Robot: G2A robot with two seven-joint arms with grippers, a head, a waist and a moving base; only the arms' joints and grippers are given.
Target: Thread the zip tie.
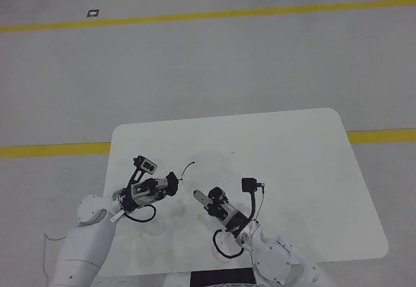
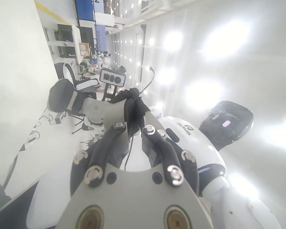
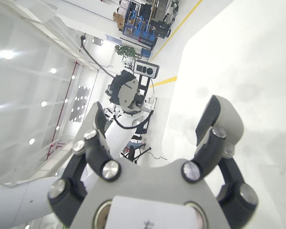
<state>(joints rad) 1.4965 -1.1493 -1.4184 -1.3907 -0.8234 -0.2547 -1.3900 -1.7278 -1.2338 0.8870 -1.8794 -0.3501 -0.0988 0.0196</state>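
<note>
two grippers sit low in the top view, just left of centre, above the near part of the white table (image 1: 301, 143). the left gripper (image 1: 171, 181) has its fingers pressed together on the zip tie (image 1: 186, 171), a thin black strip. the strip's free length curves up and to the right from the fingertips, off the table surface. in the left wrist view the left gripper (image 2: 133, 101) pinches the zip tie (image 2: 150, 83) at its very tips, and the strip arcs away beyond them. a small thickening at the free tip may be the head, though we cannot be sure.

the right gripper (image 1: 198, 194) is just to the right of and below the left one in the top view. its fingers are spread wide and hold nothing. the right wrist view shows the right gripper (image 3: 152, 117) facing the left one, with the zip tie (image 3: 93, 59) well beyond its pads (image 3: 206, 115) and not between them.

we judge the strip to be very light, springy and smooth. it will bend at a nudge, spring back, and may swivel or slip in a loose pinch. we think the best hold is across its flat faces, close to the end being guided, so that only a short, stiffer stub sticks out.
</note>
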